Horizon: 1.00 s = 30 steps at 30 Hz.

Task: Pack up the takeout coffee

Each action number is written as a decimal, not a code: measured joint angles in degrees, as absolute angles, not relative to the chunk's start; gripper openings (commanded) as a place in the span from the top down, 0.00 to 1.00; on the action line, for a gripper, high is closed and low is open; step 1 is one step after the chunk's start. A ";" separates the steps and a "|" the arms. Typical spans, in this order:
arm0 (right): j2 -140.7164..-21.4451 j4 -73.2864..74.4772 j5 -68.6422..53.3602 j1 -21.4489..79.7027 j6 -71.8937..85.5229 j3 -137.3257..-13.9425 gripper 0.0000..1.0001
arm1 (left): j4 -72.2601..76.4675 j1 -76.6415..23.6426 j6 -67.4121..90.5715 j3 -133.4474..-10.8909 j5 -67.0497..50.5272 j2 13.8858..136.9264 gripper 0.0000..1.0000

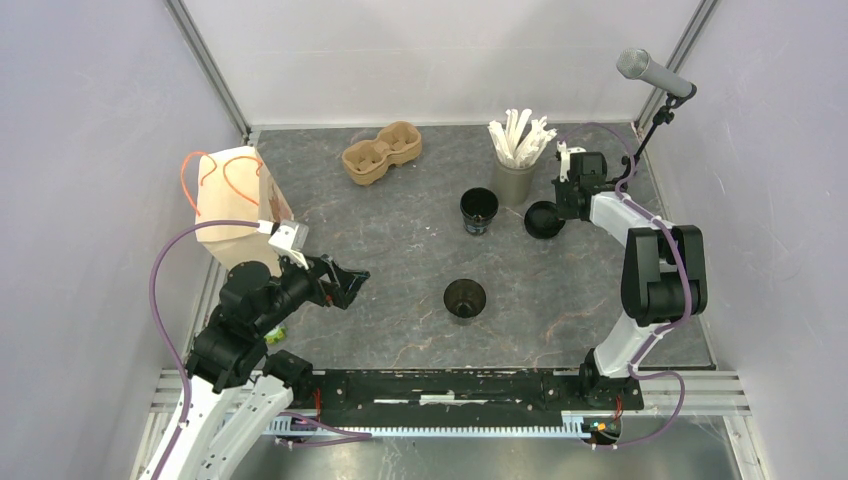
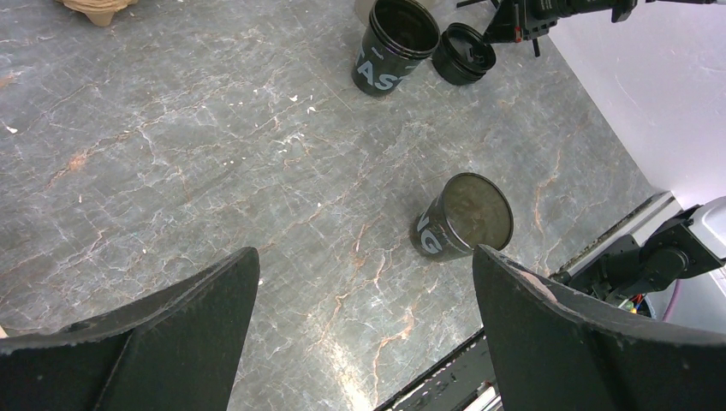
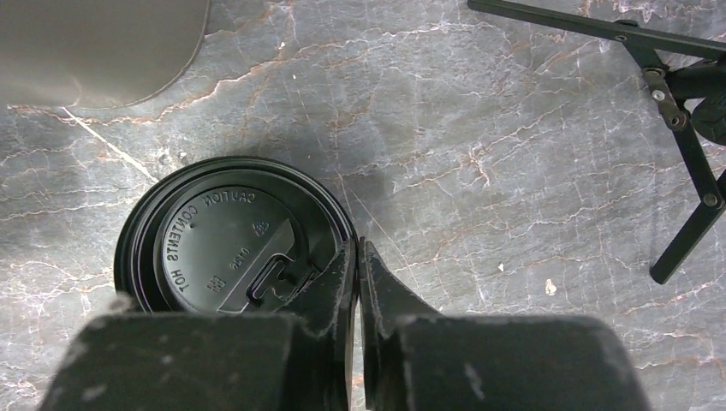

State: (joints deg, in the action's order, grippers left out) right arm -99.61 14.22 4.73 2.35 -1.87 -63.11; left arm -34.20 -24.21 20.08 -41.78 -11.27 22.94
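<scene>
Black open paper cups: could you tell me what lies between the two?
Only bare grey marbled tabletop lies between far cup and near cup, in the top view.

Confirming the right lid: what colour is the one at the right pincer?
The lid is black, with raised lettering; best in right wrist view.

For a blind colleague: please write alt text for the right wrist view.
A black lid lies flat on the grey marbled table, the right gripper fully shut at its rim; whether it pinches the rim is unclear.
</scene>
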 measured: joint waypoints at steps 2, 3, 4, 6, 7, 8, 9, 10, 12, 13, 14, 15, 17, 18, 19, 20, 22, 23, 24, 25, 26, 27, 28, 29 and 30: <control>-99.61 14.31 4.73 2.35 -1.98 -63.11 0.96 | -34.20 -24.21 20.08 -41.78 -11.27 22.94 0.00; -99.61 14.31 4.73 2.35 -2.00 -63.11 0.96 | -34.20 -24.21 20.08 -41.78 -11.27 22.94 0.00; -99.61 14.31 4.75 2.35 -2.02 -63.11 0.96 | -34.20 -24.21 20.08 -41.78 -11.27 22.94 0.00; -99.59 14.33 4.80 2.35 -2.00 -63.13 0.93 | -34.20 -24.21 20.08 -41.78 -11.27 22.94 0.00; -99.55 14.35 4.84 2.35 -1.93 -63.18 0.91 | -34.20 -24.21 20.08 -41.78 -11.27 22.94 0.00; -99.46 14.37 4.97 2.35 -1.80 -63.20 0.91 | -34.20 -24.21 20.08 -41.78 -11.27 22.96 0.00; -99.22 14.37 5.02 2.35 -1.61 -63.20 0.96 | -34.20 -24.21 20.08 -41.78 -11.27 22.96 0.00; -98.91 14.37 5.04 2.35 -1.41 -63.20 0.99 | -34.20 -24.21 20.08 -41.78 -11.27 22.96 0.00; -97.91 14.24 4.95 2.35 -1.15 -63.18 1.00 | -34.20 -24.21 20.08 -41.78 -11.27 22.96 0.00; -97.32 14.09 4.95 2.35 -0.84 -63.18 1.00 | -34.20 -24.21 20.08 -41.78 -11.27 22.96 0.00; -96.77 13.85 4.93 2.35 -0.30 -63.18 1.00 | -34.20 -24.21 20.08 -41.78 -11.27 22.96 0.00; -96.33 13.63 4.89 2.35 -0.01 -63.18 1.00 | -34.20 -24.21 20.08 -41.78 -11.27 22.96 0.00; -95.98 13.23 4.82 2.35 0.58 -63.18 1.00 | -34.20 -24.21 20.08 -41.78 -11.27 22.96 0.00; -95.98 13.10 4.75 2.35 0.84 -63.18 0.99 | -34.20 -24.21 20.08 -41.78 -11.27 22.96 0.00; -95.98 13.13 4.71 2.35 1.06 -63.18 0.97 | -34.20 -24.21 20.08 -41.78 -11.27 22.98 0.00; -95.98 13.17 4.69 2.35 1.30 -63.16 0.95 | -34.20 -24.21 20.08 -41.78 -11.27 22.98 0.00; -95.98 13.10 4.71 2.35 1.67 -63.16 0.92 | -34.20 -24.21 20.08 -41.78 -11.27 22.98 0.00; -95.98 13.17 4.71 2.35 1.69 -63.16 0.93 | -34.20 -24.21 20.08 -41.78 -11.27 22.98 0.00; -95.98 13.19 4.73 2.35 1.72 -63.16 0.96 | -34.20 -24.21 20.08 -41.78 -11.29 22.98 0.00; -95.98 13.21 4.75 2.35 1.69 -63.16 1.00 | -34.20 -24.21 20.08 -41.78 -11.27 23.00 0.00; -96.01 13.26 4.75 2.35 1.65 -63.16 1.00 | -34.20 -24.21 20.08 -41.78 -11.29 23.00 0.00; -96.03 13.41 4.80 2.35 1.58 -63.16 1.00 | -34.20 -24.21 20.08 -41.78 -11.29 23.00 0.00; -96.05 13.58 4.89 2.35 1.56 -63.16 1.00 | -34.20 -24.21 20.08 -41.78 -11.29 23.00 0.00; -96.09 13.80 4.97 2.35 1.54 -63.16 1.00 | -34.20 -24.21 20.08 -41.78 -11.29 23.00 0.00; -96.16 14.17 5.15 2.35 1.43 -63.18 0.96 | -34.20 -24.21 20.08 -41.78 -11.29 23.00 0.00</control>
State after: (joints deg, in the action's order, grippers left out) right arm -96.16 14.17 5.15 2.35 1.43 -63.18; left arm -34.20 -24.21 20.08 -41.78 -11.29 23.00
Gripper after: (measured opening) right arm 0.009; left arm 0.997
